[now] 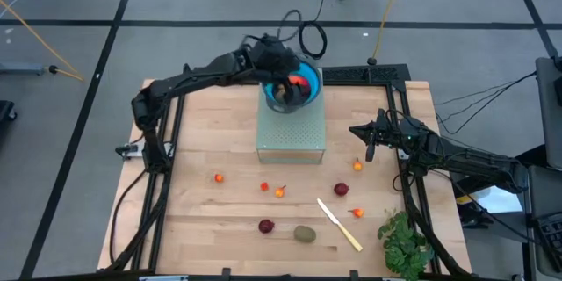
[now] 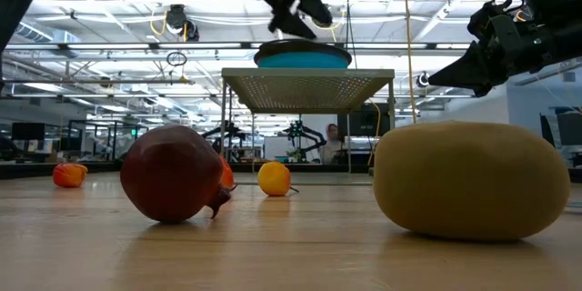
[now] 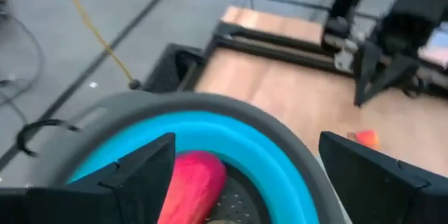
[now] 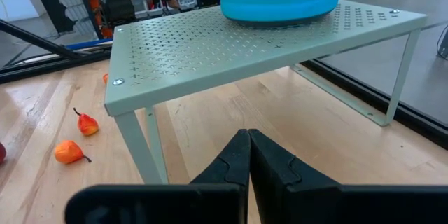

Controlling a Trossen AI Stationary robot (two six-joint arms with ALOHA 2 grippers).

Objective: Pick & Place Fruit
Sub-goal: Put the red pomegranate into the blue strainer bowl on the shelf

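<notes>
A blue bowl [image 1: 303, 88] stands on a pale green perforated stand [image 1: 291, 132] at the table's far middle. A red-orange oval fruit [image 3: 192, 185] lies inside it. My left gripper [image 3: 246, 140] hangs open just above the bowl [image 2: 303, 55], touching nothing. My right gripper [image 4: 248, 147] is shut and hovers to the stand's right [image 1: 369, 140]. On the table rest two dark red balls [image 1: 341, 190] [image 1: 266, 226], a brown-green kiwi [image 1: 305, 234] and several tiny orange bits [image 1: 218, 177].
A cream knife [image 1: 339, 224] lies slanted near the front, with a green leafy bunch [image 1: 404, 241] at the near right corner. Black frame rails [image 1: 413, 193] run along both table sides. Bare wood shows on the table's left part [image 1: 202, 132].
</notes>
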